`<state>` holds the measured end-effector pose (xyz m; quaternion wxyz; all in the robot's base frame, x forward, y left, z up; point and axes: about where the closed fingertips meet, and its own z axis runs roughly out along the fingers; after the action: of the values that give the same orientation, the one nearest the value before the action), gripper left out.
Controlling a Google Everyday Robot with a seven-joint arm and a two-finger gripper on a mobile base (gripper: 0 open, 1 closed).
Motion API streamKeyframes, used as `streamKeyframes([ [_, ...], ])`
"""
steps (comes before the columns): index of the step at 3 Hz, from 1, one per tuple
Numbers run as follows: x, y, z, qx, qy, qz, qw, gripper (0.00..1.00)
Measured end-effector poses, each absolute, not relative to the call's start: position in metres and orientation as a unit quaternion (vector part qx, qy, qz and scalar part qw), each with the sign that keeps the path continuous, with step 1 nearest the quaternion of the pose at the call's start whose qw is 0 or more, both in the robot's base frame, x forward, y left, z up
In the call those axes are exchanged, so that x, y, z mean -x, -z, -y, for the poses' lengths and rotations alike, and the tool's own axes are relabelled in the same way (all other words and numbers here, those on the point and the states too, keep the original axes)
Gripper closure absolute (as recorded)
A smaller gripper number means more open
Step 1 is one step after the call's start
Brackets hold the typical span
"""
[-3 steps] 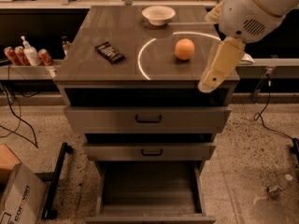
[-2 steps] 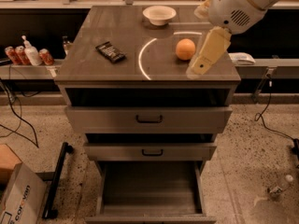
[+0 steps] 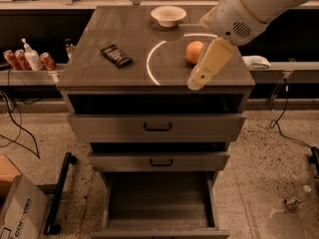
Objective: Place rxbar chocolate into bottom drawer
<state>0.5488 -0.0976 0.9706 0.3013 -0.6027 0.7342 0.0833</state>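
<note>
Camera view: your gripper (image 3: 199, 76) has slid left to centre-right, just beside the orange (image 3: 194, 51). Your gripper is open. The rxbar chocolate (image 3: 116, 55) lies untouched upper left, and the bottom drawer (image 3: 157, 200) is open below.

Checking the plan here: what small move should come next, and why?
Probably swing the tool across to the flat black-wrapped snack bar: the tool hangs by the round orange fruit, the bar lies untouched on the grey cabinet top, and the deep grey bottom drawer stands open.
</note>
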Motion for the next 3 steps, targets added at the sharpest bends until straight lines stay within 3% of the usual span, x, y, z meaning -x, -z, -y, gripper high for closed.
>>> streamKeyframes([
  [3, -0.646, -0.921, 0.002, 0.586, -0.179, -0.700, 0.367, 0.00],
])
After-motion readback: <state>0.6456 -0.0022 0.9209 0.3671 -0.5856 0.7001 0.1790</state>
